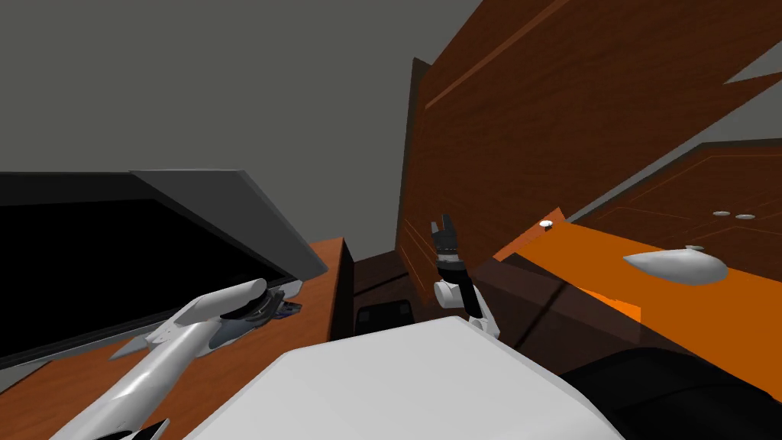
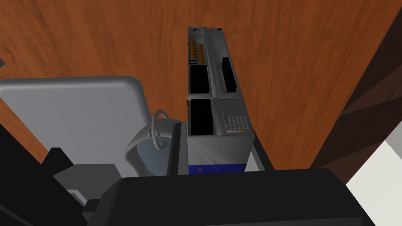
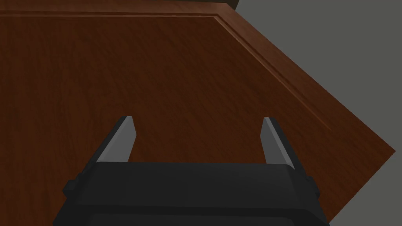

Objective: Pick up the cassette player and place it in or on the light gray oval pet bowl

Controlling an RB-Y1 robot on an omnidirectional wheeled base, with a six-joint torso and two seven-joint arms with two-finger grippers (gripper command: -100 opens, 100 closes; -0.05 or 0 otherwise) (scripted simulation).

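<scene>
Cassette player [image 1: 290, 309], head view: on the wooden desk [image 1: 315, 273] below the monitor [image 1: 252, 214], at the left gripper [image 1: 273, 305].
Pet bowl [image 1: 676, 265]: light grey oval on the wooden desk [image 1: 733, 321], right beside the player.
Right gripper [image 1: 444, 227]: raised before a wood panel [image 1: 534, 114].
Left wrist view: grey player with a blue near end. Its long axis runs away from the gripper, and the fingers [image 2: 175, 149] clamp its long sides.
Right wrist view: fingers [image 3: 121, 139] spread, facing brown wood.

Place: a furnished room of a house.
Furniture: a wooden tabletop [image 1: 317, 313], a tall panelled wooden cabinet [image 1: 534, 114], an orange-brown counter [image 1: 725, 321].
Electronics: a large black screen [image 1: 114, 252] in a grey frame, with a cassette player [image 2: 218, 117] near it.
Pet item: a light grey oval pet bowl [image 1: 676, 266] on the wooden tabletop.
</scene>
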